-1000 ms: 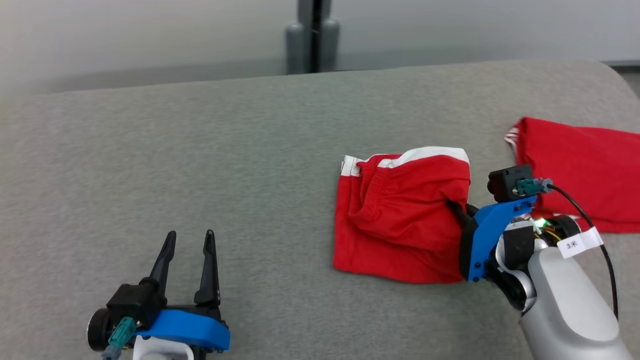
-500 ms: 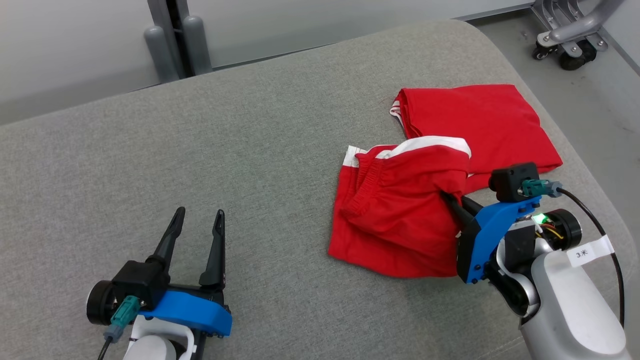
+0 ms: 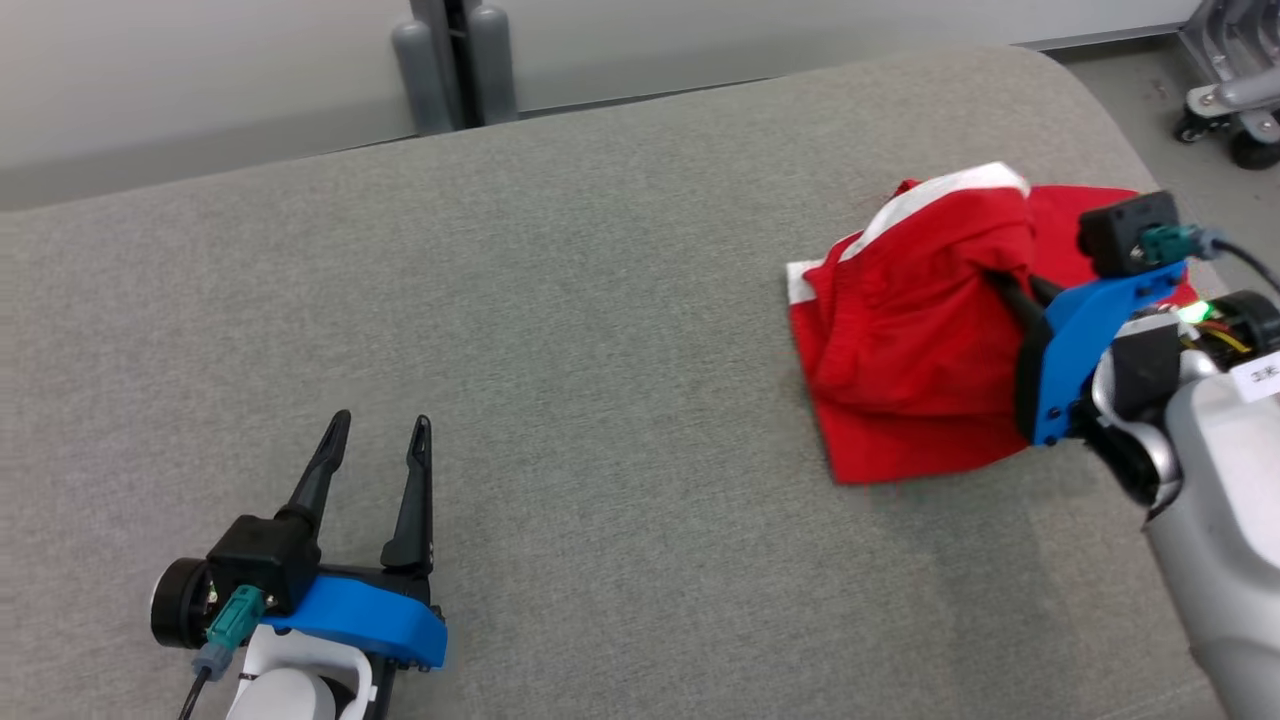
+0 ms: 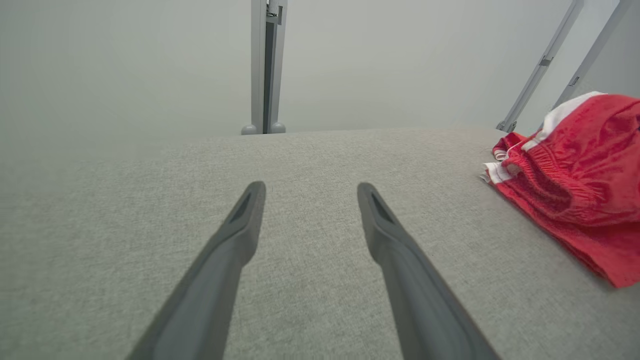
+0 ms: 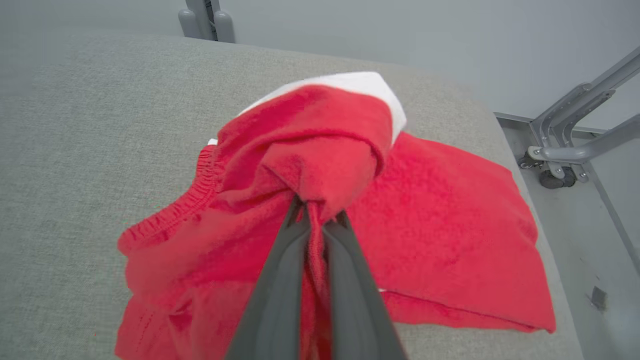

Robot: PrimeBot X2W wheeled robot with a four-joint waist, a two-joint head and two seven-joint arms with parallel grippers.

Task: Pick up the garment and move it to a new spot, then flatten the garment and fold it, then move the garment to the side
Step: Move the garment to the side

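You have the right gripper (image 5: 315,214) clamped on a bunched fold of the red shorts (image 3: 900,380). The shorts sit partly raised at the far right of the grey cushion (image 3: 600,300), hem on its surface. The left gripper (image 3: 380,425) is spread and empty at the cushion's near left. A flat red cloth (image 5: 450,240) lies by the cushion's right edge.

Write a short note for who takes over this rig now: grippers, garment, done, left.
Right gripper: shut on the red garment, one bunched edge lifted, the rest on the grey surface.
Left gripper: open, empty, away from it.
It lies partly over a second red cloth near the surface's right end.
Done: garment grasped.
Left: probably set it down at the side and release; whether the fold is finished, I cannot tell.
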